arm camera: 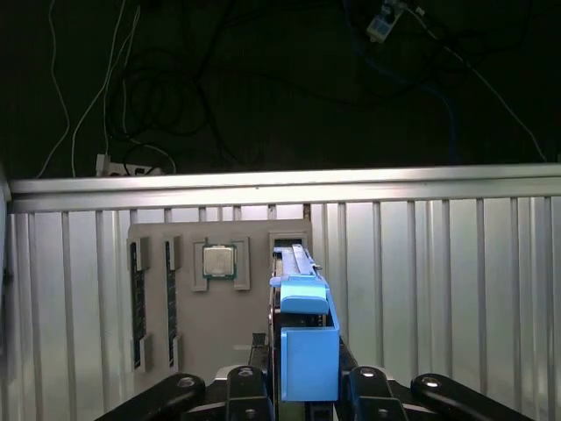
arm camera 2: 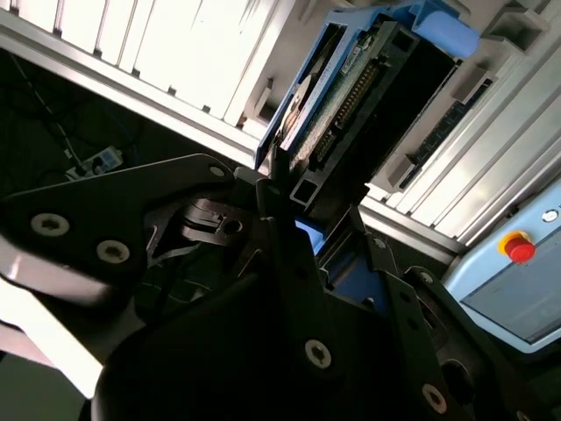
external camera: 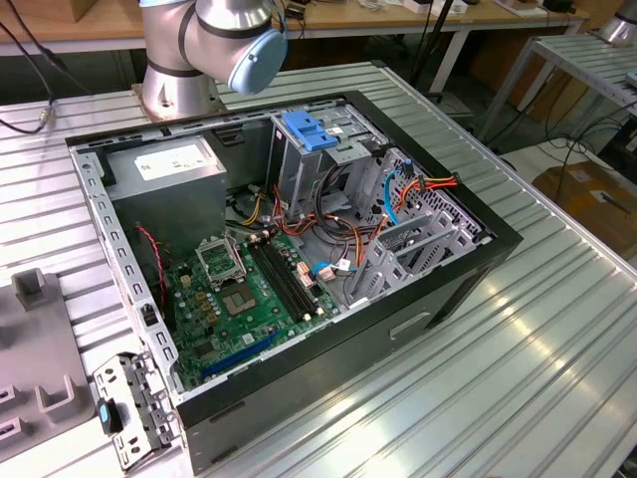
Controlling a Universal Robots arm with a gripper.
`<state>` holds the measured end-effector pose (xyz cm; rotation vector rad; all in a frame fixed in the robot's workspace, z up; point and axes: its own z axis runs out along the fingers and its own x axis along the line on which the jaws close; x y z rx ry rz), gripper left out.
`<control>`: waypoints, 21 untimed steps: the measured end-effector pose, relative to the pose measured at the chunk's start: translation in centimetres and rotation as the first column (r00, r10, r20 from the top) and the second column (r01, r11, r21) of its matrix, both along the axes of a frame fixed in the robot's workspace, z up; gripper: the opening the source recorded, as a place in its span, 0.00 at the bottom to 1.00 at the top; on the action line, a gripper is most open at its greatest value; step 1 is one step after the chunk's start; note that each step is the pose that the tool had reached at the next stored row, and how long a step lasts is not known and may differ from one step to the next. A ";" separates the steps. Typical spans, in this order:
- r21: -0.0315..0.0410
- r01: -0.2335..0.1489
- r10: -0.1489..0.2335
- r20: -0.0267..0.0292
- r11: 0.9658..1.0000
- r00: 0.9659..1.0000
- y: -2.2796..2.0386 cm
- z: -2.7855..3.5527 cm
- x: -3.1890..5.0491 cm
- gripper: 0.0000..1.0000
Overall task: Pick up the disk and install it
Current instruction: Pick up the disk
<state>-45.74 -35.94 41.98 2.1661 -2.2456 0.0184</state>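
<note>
The disk stands on edge in the tool, blue side rails framing its metal body, and the fingers are clenched on its two broad faces, so it hangs clear above the slatted bench. It looks rigid and dense for its size, I'd say, with smooth faces that could slip and innards that hate a knock. Those flat faces are the place to hold, not the springy plastic rails or the bare connector edge. Close by on the bench lies the grey tray with a processor chip and memory sticks. In the exterior view the open computer case sits on the bench. There's the drive cage with its blue latch, and loose orange and blue cables crowd the bays beside it, which look like likely snags
</note>
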 end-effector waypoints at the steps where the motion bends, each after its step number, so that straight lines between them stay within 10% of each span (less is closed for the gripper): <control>1: 0.000 0.000 0.000 0.000 1.000 1.000 0.00 0.20 0.00 0.37; 21: 0.000 0.000 0.000 0.000 1.000 1.000 0.00 4.22 0.00 0.37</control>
